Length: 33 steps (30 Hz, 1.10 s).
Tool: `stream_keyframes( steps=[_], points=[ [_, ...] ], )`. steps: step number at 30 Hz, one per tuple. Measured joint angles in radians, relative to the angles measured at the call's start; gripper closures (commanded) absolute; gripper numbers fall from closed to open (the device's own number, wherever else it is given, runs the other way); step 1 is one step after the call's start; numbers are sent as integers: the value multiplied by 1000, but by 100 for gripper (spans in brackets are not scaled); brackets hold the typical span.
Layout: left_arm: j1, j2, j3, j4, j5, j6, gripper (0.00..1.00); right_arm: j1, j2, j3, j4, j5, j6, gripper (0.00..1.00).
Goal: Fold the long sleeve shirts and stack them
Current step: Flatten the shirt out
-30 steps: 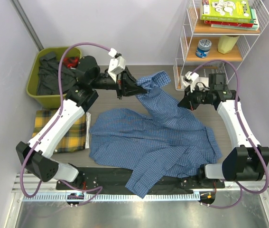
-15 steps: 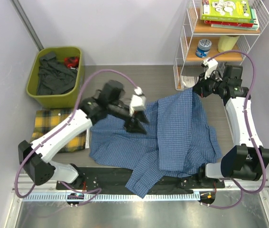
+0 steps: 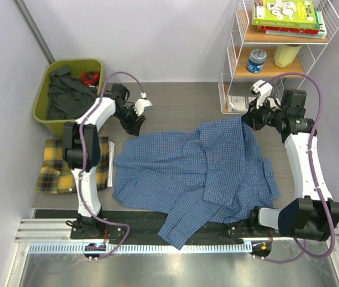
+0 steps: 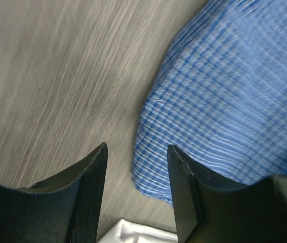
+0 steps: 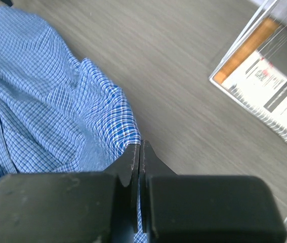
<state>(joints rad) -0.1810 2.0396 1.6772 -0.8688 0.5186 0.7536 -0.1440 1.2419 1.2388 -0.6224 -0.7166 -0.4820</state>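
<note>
Releasing done: left fingers (image 3: 135,121) spread, pulled back over bare table (image 3: 181,98); right fingers (image 5: 139,152) still pinch far edge of blue shirt (image 3: 187,173). Shirt lies mid-table, flatter now, looks ready for folding.

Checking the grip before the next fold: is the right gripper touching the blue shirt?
Touching. The right wrist view shows the right gripper shut, with the edge of the blue shirt pinched between its fingertips.
</note>
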Motion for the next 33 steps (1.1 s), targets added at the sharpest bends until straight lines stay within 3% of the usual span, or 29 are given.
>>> stream_keyframes(
  steps=[5, 7, 10, 15, 16, 19, 23, 26, 27, 29, 30, 31, 33],
  points=[
    [-5, 152, 139, -98, -47, 69, 50, 0, 16, -41, -19, 2, -28, 99],
    [-7, 171, 162, -122, -48, 99, 59, 0, 23, -49, -24, 6, -39, 99],
    [-13, 172, 156, -149, -55, 129, 67, 0, 24, -58, -31, 13, -50, 99],
    [-42, 163, 62, -139, -49, 153, 73, 0, 29, -60, -31, 24, -65, 99],
    [-50, 144, 41, -129, -51, 149, 86, 0, 31, -60, -30, 26, -66, 99],
    [-72, 109, 2, -120, -62, 126, 100, 0, 39, -60, -30, 30, -71, 99],
    [-93, 68, -23, -51, -131, 25, 100, 0, 54, -60, -31, 40, -77, 99],
    [-97, -50, -115, 50, -238, -76, 100, 0, 55, -60, -30, 47, -85, 99],
    [-104, -126, -183, 119, -310, -114, 93, 0, 54, -60, -30, 48, -89, 99],
    [-112, -253, -290, 212, -418, -150, 62, 0, 55, -61, -30, 55, -93, 99],
    [-119, -314, -341, 255, -477, -157, 28, 0, 55, -63, -30, 58, -94, 99],
    [-122, -370, -394, 310, -532, -169, 4, 0, 55, -64, -29, 62, -97, 99],
    [-122, -444, -467, 390, -579, -188, 0, 0, 55, -69, -29, 66, -99, 99]
  ],
)
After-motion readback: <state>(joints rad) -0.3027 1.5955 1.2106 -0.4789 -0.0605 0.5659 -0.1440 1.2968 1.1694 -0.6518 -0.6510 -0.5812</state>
